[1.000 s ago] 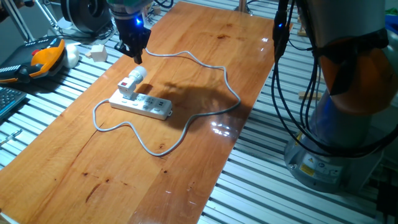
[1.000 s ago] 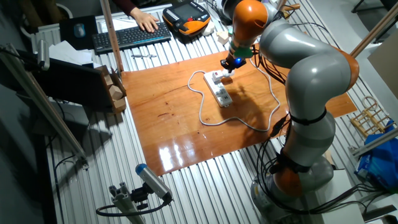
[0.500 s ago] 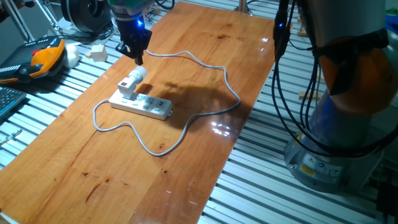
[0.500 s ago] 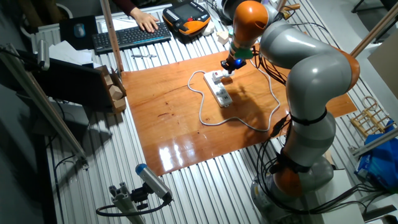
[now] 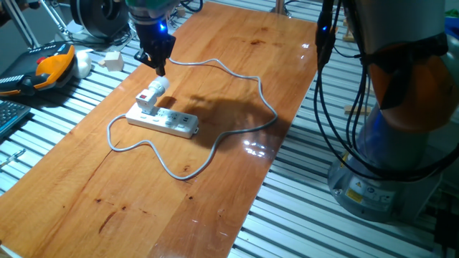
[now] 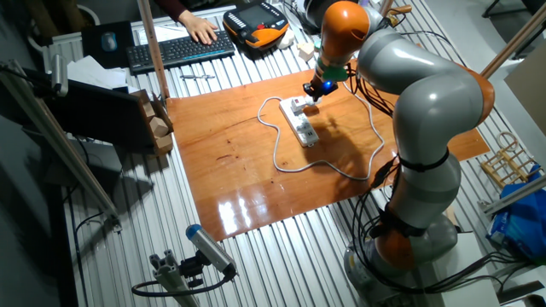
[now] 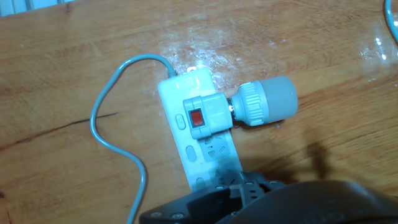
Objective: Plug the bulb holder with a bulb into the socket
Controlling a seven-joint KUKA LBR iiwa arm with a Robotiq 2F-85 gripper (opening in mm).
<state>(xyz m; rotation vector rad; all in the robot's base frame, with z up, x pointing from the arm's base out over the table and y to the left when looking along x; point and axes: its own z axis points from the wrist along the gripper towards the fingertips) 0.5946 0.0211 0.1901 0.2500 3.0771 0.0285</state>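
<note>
The bulb holder stands plugged into the left end of the socket, a white power strip on the wooden table. Its red mark faces up in the hand view. The bulb sticks out sideways from the holder and also shows in the hand view. My gripper hangs just above and behind the bulb, touching nothing and holding nothing. Its fingers look close together, but their gap does not show. In the other fixed view the gripper is above the holder. The hand view looks straight down on the socket.
The socket's pale grey cable loops widely over the table. A whitish cube and an orange teach pendant lie off the table's far left. A keyboard with a person's hand on it is beyond the table.
My gripper has stayed a little above the bulb. The bulb holder and the socket have not moved.
</note>
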